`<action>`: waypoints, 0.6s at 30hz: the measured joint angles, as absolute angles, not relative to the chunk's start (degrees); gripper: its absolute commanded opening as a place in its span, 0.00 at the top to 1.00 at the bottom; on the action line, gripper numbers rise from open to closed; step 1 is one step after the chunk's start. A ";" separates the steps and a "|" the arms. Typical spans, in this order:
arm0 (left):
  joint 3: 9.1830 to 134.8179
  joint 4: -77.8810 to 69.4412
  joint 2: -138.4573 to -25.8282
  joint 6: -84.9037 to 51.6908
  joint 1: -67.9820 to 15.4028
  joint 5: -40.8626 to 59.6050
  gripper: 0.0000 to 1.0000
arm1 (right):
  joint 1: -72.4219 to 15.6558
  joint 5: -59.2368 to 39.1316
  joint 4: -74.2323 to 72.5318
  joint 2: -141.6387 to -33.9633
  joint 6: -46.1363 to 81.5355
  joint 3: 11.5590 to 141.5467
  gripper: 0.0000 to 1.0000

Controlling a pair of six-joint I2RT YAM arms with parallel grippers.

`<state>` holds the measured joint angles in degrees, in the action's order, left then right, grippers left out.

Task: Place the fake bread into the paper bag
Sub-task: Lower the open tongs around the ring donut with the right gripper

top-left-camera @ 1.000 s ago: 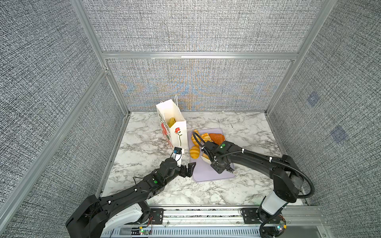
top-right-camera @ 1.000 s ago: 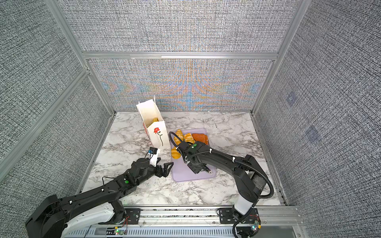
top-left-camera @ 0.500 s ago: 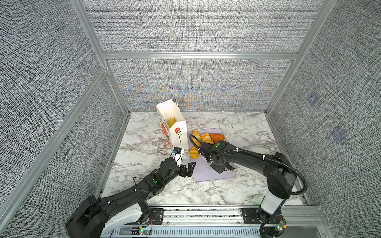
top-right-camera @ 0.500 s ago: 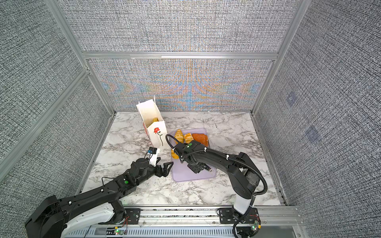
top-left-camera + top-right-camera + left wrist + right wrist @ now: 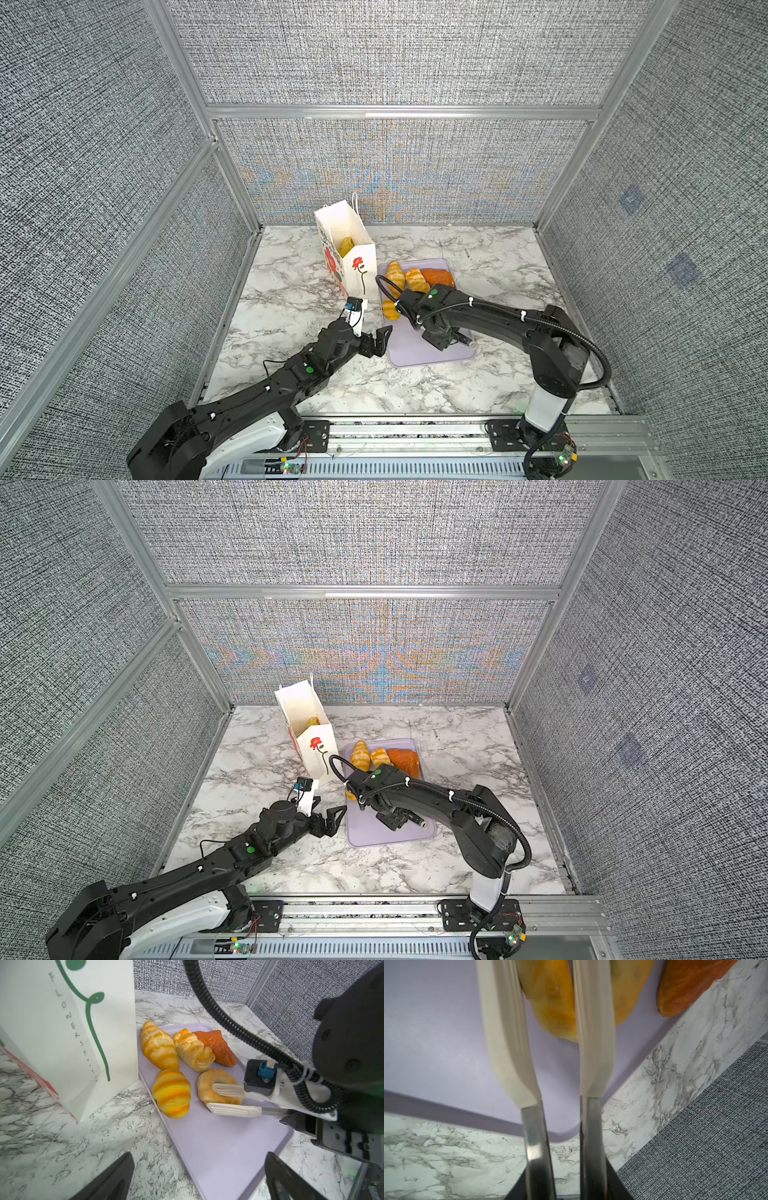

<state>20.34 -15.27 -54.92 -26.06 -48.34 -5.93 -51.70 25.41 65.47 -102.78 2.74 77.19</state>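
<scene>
Clamping tongs (image 5: 228,1110) astride the doughnut (image 5: 204,1088), the right gripper (image 5: 444,338) works with one pastry (image 5: 346,246) in the paper bag (image 5: 357,274), five left on the tray (image 5: 419,351), and the left gripper (image 5: 197,1159) agape.

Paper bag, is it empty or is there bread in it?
Not empty: the paper bag stands upright, mouth open, and one golden pastry shows inside in both top views.

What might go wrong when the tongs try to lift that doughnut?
The tongs are around only one side of the doughnut, so it may slip or swing loose. The paper bag stands tall with nothing holding it; bumping its rim might tip it over.
</scene>
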 measured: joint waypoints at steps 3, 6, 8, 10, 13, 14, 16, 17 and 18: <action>20.34 -15.00 -54.46 -25.93 -48.34 -6.11 0.01 | -51.70 25.02 65.58 -102.35 2.63 77.17 0.69; 20.10 -14.90 -53.98 -25.96 -48.34 -6.35 0.01 | -51.68 24.71 65.49 -102.13 2.48 77.08 0.70; 19.70 -14.85 -53.56 -26.02 -48.34 -6.50 0.01 | -51.70 24.45 65.34 -101.69 2.28 76.82 0.72; 19.55 -14.83 -53.06 -26.17 -48.34 -6.83 0.01 | -51.68 24.03 65.36 -101.08 2.22 76.66 0.73; 19.42 -14.81 -52.56 -26.17 -48.34 -7.49 0.01 | -51.59 23.55 64.97 -100.31 2.09 76.20 0.74; 19.42 -14.81 -52.45 -26.15 -48.34 -7.53 0.01 | -51.53 23.42 64.93 -100.16 2.04 76.07 0.74; 19.42 -14.81 -52.36 -26.15 -48.34 -7.57 0.01 | -51.46 23.20 64.77 -99.96 2.07 75.81 0.74; 19.42 -14.76 -52.34 -26.15 -48.34 -7.57 0.01 | -51.46 23.05 64.64 -99.83 2.07 75.66 0.74; 19.42 -14.70 -52.31 -26.15 -48.34 -7.60 0.01 | -51.46 22.94 64.62 -99.70 2.07 75.64 0.74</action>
<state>19.42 -14.70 -52.31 -26.15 -48.34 -7.60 -51.46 22.94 64.62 -99.70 2.07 75.64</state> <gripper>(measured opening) 0.993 0.257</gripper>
